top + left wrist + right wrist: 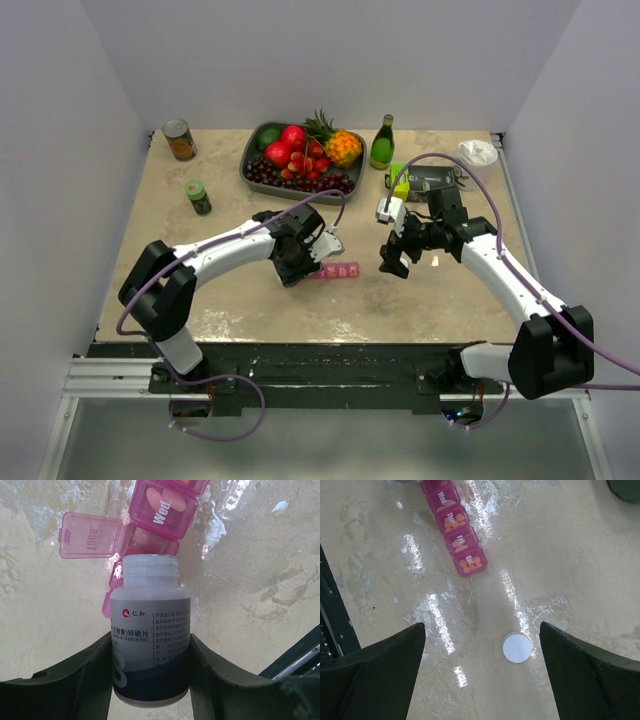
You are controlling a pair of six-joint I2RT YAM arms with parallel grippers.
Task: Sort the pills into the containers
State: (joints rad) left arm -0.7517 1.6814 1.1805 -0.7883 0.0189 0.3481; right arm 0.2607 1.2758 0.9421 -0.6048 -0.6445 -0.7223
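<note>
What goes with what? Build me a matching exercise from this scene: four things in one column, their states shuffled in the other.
1. white bottle
2. white disc
3. Tues lid
4. Sat compartment

A. holds orange pills
B. flipped open
C. lying flat on the table
D. clamped in the left gripper

Pairs: 1-D, 2-C, 3-B, 4-A

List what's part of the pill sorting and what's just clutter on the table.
Job: organiser, pills, pill bottle held in left claw.
Clutter: fruit tray, green bottle, can, jar.
</note>
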